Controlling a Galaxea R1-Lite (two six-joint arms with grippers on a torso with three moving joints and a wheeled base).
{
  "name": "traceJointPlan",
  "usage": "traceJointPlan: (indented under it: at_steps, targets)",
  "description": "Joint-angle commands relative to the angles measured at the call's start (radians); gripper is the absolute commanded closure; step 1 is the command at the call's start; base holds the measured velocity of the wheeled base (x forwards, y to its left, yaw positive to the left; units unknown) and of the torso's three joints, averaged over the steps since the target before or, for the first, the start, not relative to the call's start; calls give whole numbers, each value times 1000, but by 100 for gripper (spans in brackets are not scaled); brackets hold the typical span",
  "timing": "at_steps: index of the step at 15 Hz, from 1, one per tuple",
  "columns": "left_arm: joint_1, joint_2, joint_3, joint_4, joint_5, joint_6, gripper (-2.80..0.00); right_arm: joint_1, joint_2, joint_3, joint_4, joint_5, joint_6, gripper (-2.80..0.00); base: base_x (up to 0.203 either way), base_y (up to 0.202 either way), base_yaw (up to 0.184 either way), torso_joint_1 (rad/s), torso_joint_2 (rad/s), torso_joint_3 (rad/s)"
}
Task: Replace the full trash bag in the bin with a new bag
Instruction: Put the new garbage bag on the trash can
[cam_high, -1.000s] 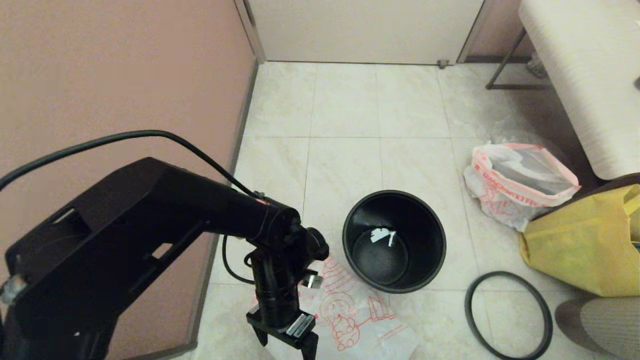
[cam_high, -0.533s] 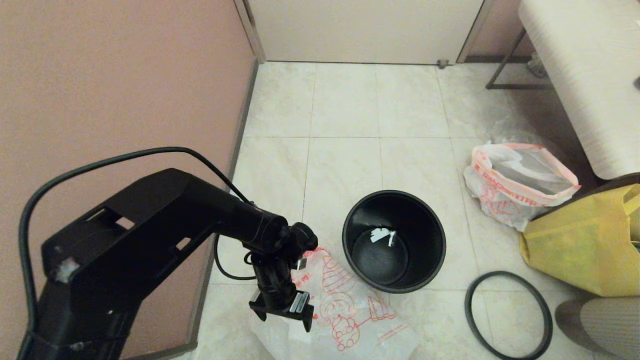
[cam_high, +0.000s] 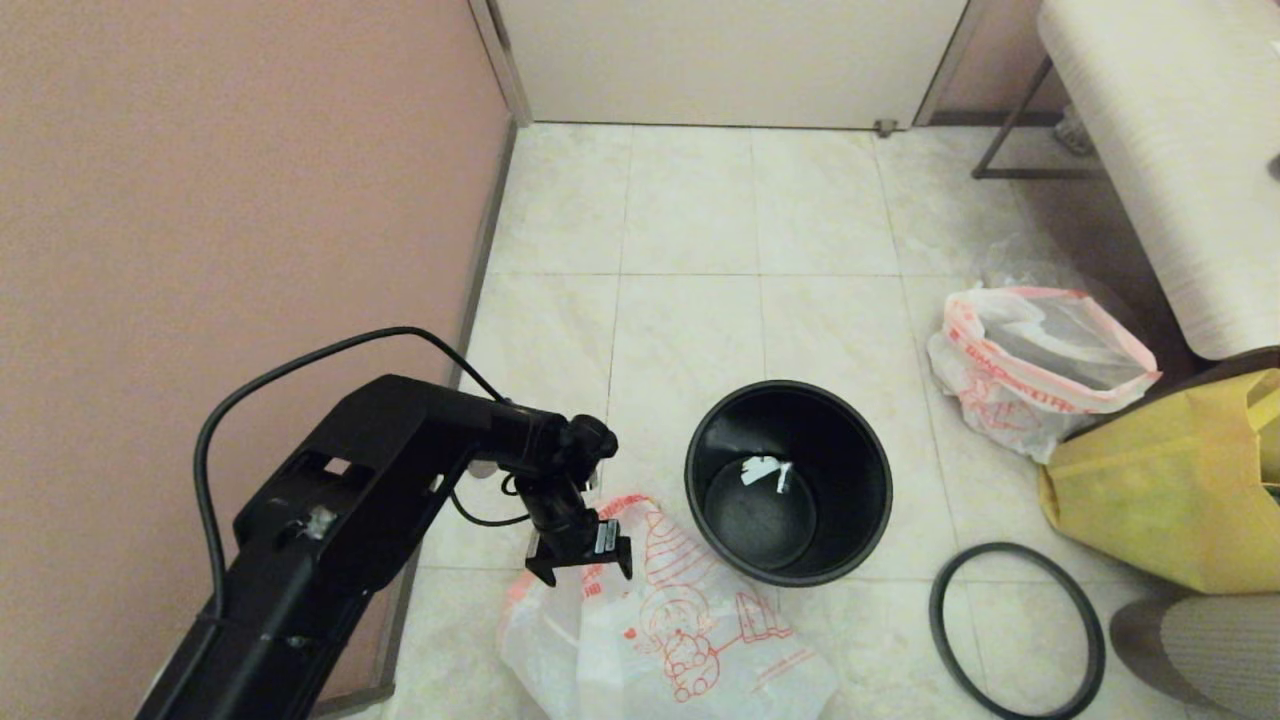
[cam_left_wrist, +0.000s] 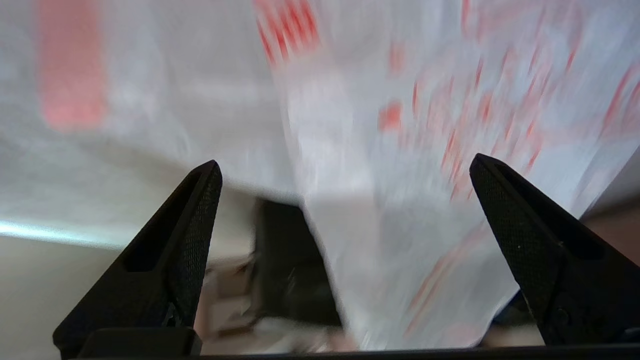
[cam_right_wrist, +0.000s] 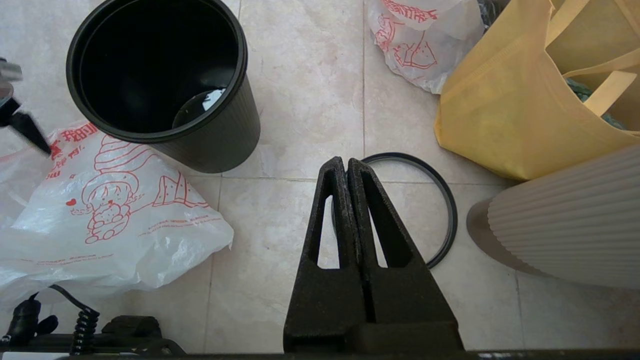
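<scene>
The black bin (cam_high: 788, 480) stands on the tiled floor, with only a white scrap at its bottom. The new bag (cam_high: 690, 640), limp and white with a red cartoon print, lies flat just near-left of the bin. My left gripper (cam_high: 587, 574) hovers open over the bag's far-left edge. In the left wrist view the new bag (cam_left_wrist: 380, 125) fills the space beyond the spread fingers (cam_left_wrist: 200, 210). The full trash bag (cam_high: 1030, 365) sits right of the bin. The dark hoop (cam_high: 1018, 630) lies on the floor near-right. My right gripper (cam_right_wrist: 346, 162) is shut and empty above the hoop (cam_right_wrist: 445, 200).
A pink wall (cam_high: 230, 200) runs close along the left. A yellow bag (cam_high: 1170, 490) and a ribbed beige object (cam_high: 1200, 640) crowd the right side, below a white bench (cam_high: 1170, 150). Bare tiles stretch behind the bin toward a door.
My left arm has dropped lower and swung away from me, carrying the open gripper from the bag's near-left part to its far-left edge. Nothing else moved.
</scene>
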Motion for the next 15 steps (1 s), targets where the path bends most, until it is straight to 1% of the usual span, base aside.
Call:
traceJointPlan:
  at_steps: [1,2,4,5,6,7,9,11,12,14,15]
  targets:
    - [43,61,-49,-42,36,-63,-280,0,0,0,-1,0,0,0,0,0,0,0,0,0]
    - [53,79,-48,-73,82,-82,-280,0,0,0,-1,0,0,0,0,0,0,0,0,0]
    - [65,92,-48,-96,201,-101,-280,0,0,0,-1,0,0,0,0,0,0,0,0,0]
    - [77,91,-48,-96,223,-119,-280,0,0,0,0,0,0,0,0,0,0,0,0,0]
    - [77,92,-45,-90,236,-151,-280,0,0,0,-1,0,0,0,0,0,0,0,0,0]
    - [75,95,-46,-77,247,-161,-280,0,0,0,0,0,0,0,0,0,0,0,0,0]
    - [70,122,-46,-75,292,-159,-280,0,0,0,-1,0,0,0,0,0,0,0,0,0]
    - [59,169,-46,-76,364,-153,-280,0,0,0,0,0,0,0,0,0,0,0,0,0]
    - [57,181,-47,-78,386,-130,-280,0,0,0,-1,0,0,0,0,0,0,0,0,0]
    - [57,195,-47,-92,395,-121,-280,0,0,0,0,0,0,0,0,0,0,0,0,0]
    - [57,202,-47,-96,409,-121,-280,0,1,0,-1,0,0,0,0,0,0,0,0,0]
